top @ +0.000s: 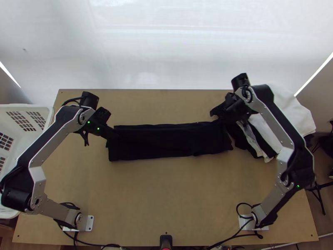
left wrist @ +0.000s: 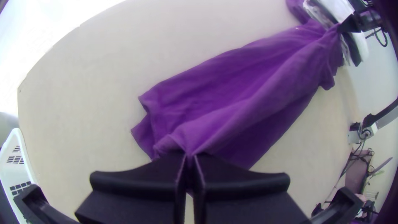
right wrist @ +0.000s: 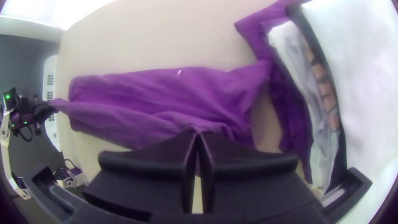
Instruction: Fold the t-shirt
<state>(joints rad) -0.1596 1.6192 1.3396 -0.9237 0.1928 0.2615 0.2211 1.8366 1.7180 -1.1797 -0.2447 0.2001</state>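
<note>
Table: light wood (top: 175,191); the shirt lies across its middle, toward the far edge.
Clothes pile: mixed dark and white garments (top: 293,105) at the table's right side; the shirt's right end reaches right up to it, and seems to touch it.
Basket: white, slotted (top: 12,106), off the table's left side, well apart from the shirt.
Shirt: one long, narrow strip (top: 166,143), layered and creased, with ridges drawn up toward the held parts; exact layers cannot be told.
Shirt's long axis: left to right, roughly in line with the far edge, spanning the space between the two grippers.
Left gripper: at the left end (left wrist: 190,159), fingers pressed together on a pinch of cloth; the shirt extends rightward from it.
Right gripper: near the right end (right wrist: 197,135), closed on cloth close to the pile; the shirt extends leftward from it.
Nearer arm: each is at its own end; no crossing called for.
Next move, judged: carry both pinches together across the long axis, lay them level, then bring an end inward.
Risk, judged: the right end could catch the pile; uneven travel would skew the strip.
Progress, judged: partly folded, not finished.
</note>
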